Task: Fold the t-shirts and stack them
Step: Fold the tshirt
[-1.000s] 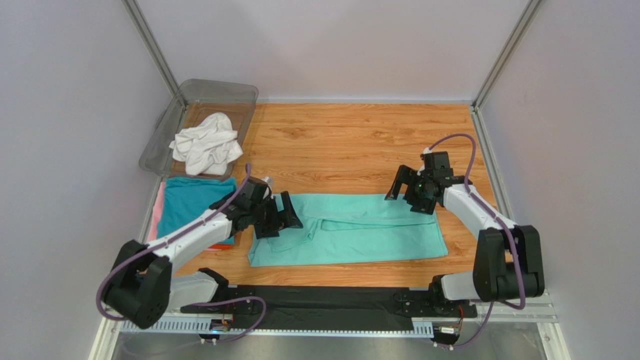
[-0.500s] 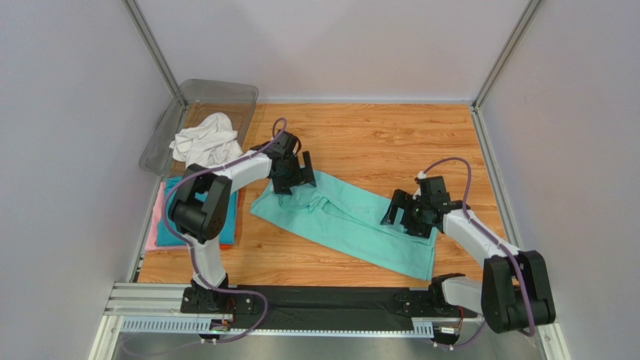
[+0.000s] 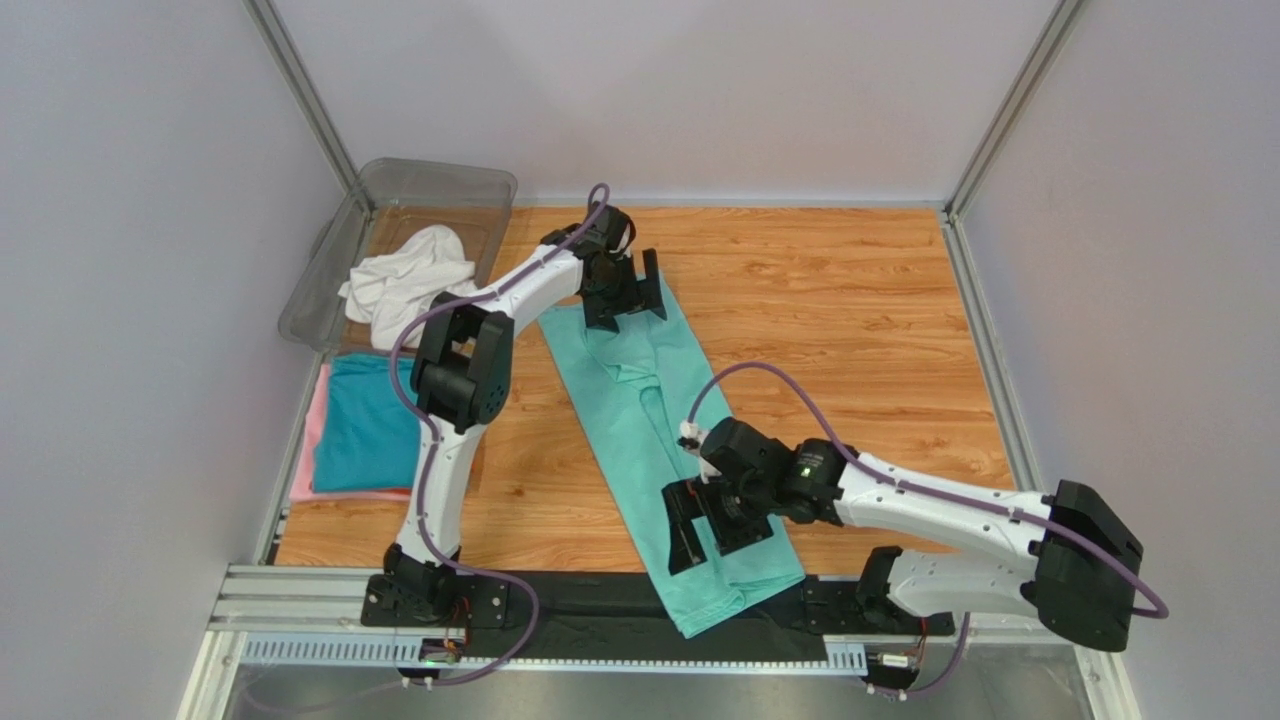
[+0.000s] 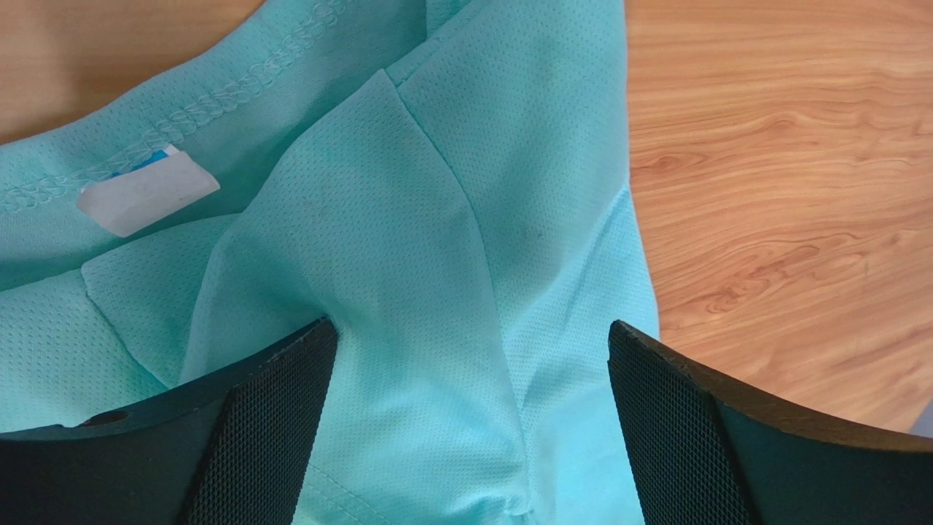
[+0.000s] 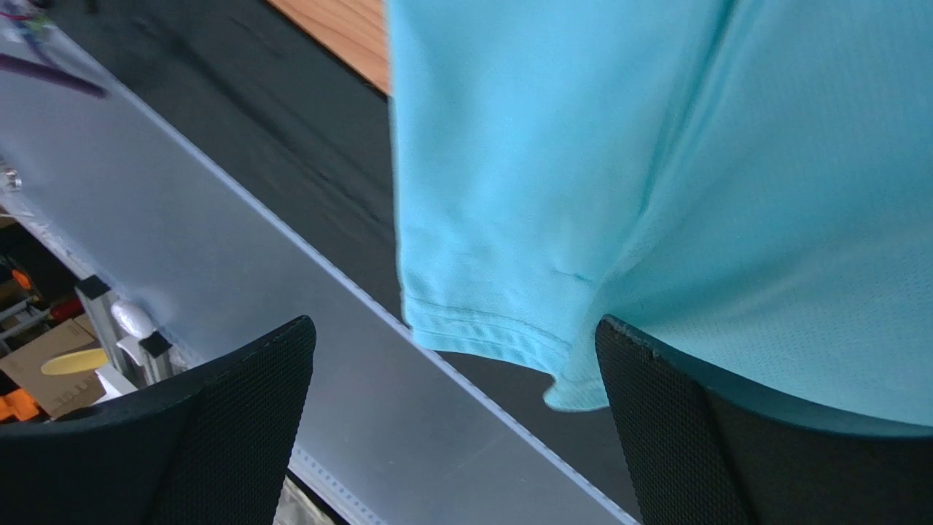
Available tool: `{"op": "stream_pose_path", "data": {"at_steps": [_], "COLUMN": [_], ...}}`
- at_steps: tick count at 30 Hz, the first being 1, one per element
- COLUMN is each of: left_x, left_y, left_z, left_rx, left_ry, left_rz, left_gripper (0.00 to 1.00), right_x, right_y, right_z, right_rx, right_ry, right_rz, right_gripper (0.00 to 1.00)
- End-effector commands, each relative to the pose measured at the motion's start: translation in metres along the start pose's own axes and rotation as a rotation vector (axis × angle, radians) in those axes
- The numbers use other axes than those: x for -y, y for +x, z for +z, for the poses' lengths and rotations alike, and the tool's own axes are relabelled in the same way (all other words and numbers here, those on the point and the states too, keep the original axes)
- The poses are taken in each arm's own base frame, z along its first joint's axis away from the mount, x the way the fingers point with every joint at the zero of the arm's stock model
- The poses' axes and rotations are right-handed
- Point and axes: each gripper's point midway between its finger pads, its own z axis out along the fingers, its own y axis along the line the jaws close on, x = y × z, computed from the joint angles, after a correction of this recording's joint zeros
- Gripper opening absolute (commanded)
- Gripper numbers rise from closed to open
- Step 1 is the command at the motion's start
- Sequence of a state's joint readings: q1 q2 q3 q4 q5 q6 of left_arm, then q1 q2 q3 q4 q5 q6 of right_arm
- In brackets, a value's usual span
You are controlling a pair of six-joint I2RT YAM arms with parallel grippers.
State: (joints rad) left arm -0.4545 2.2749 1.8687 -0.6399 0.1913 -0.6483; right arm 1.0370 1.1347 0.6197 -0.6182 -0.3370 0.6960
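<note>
Lying lengthwise: narrow mint mesh t-shirt

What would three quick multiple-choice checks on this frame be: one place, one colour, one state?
1. Where is the white t-shirt?
A. in the clear bin
B. on the bare wood
C. hanging off the near edge

2. Which colour tops the folded stack?
A. orange
B. white
C. teal-blue

3. How do the left gripper and right gripper stand over the mint t-shirt?
A. both open
B. both shut on cloth
C. left shut, right open

Key:
1 A, it lies crumpled inside the bin.
2 C, the teal-blue t-shirt lies on top, and the pink t-shirt shows only at its left and front edges.
3 A, both wrist views show the fingers wide apart with nothing pinched.
</note>
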Motion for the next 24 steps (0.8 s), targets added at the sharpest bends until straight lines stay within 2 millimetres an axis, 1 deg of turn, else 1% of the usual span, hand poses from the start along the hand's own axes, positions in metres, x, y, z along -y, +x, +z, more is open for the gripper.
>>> {"op": "stream_pose_path", "data": {"at_steps": [1,3,4,5,7,8,9,10,11,12,13,14,15,16,17,18,19,20,21,22,23,24], "left_x": [0.027,0.041,0.046,0.054,0.061,0.068,0.067,0.059,0.051,0.055,0.036,0.032,0.022,0.002,-0.002,-0.008,-0.025,-0.024,-0.029,-0.043,-0.042,-0.046], "left_y": [-0.017,-0.028,-0.034,-0.046,-0.057,-0.063,-0.068,-0.062,-0.057,-0.063,-0.047,-0.045,-0.039,-0.018,-0.009,0.002,0.026,0.038,0.05,0.072,0.084,0.094], "left_z": [-0.016,-0.034,-0.044,-0.067,-0.095,-0.127,-0.144,-0.15,-0.175,-0.199,-0.194,-0.229,-0.236,-0.226,-0.251,-0.254,-0.237,-0.253,-0.251,-0.236,-0.246,-0.242], "left_rx": [0.022,0.062,0.089,0.146,0.211,0.27,0.315,0.321,0.365,0.422,0.402,0.479,0.5,0.472,0.525,0.529,0.49,0.519,0.507,0.463,0.473,0.458], "left_ry": [0.1,0.136,0.146,0.157,0.159,0.173,0.154,0.132,0.112,0.114,0.065,0.052,0.025,-0.012,0.002,0.01,-0.003,0.046,0.061,0.054,0.094,0.103], "left_rz": [0.066,0.093,0.114,0.134,0.174,0.194,0.202,0.211,0.213,0.209,0.193,0.185,0.17,0.155,0.149,0.127,0.118,0.117,0.104,0.082,0.081,0.052], "left_gripper": [1.0,1.0,1.0,1.0,1.0,1.0,1.0,1.0,1.0,1.0,1.0,1.0,1.0,1.0,1.0,1.0,1.0,1.0,1.0,1.0,1.0,1.0], "right_x": [-0.026,-0.021,-0.02,-0.018,-0.017,-0.007,-0.004,0.002,0.008,0.011,0.019,0.016,0.024,0.029,0.023,0.03,0.036,0.037,0.038,0.046,0.049,0.053], "right_y": [-0.042,-0.056,-0.077,-0.083,-0.102,-0.114,-0.123,-0.137,-0.153,-0.153,-0.164,-0.179,-0.188,-0.2,-0.218,-0.229,-0.241,-0.25,-0.271,-0.282,-0.303,-0.312], "right_z": [-0.021,-0.032,-0.044,-0.05,-0.062,-0.068,-0.072,-0.082,-0.09,-0.086,-0.091,-0.1,-0.093,-0.096,-0.103,-0.092,-0.091,-0.087,-0.078,-0.074,-0.061,-0.054], "right_rx": [0.144,0.198,0.269,0.289,0.343,0.37,0.39,0.43,0.461,0.446,0.461,0.49,0.473,0.488,0.522,0.495,0.505,0.495,0.487,0.491,0.484,0.471], "right_ry": [0.032,0.094,0.127,0.142,0.144,0.166,0.175,0.189,0.209,0.22,0.232,0.229,0.251,0.271,0.269,0.303,0.346,0.36,0.383,0.43,0.454,0.476], "right_rz": [-0.1,-0.108,-0.098,-0.085,-0.052,-0.027,-0.018,0.007,0.006,-0.002,0.022,0.012,0.021,0.027,0.011,-0.014,-0.024,-0.043,-0.062,-0.062,-0.074,-0.104], "right_gripper": [1.0,1.0,1.0,1.0,1.0,1.0,1.0,1.0,1.0,1.0,1.0,1.0,1.0,1.0,1.0,1.0,1.0,1.0,1.0,1.0,1.0,1.0]}}
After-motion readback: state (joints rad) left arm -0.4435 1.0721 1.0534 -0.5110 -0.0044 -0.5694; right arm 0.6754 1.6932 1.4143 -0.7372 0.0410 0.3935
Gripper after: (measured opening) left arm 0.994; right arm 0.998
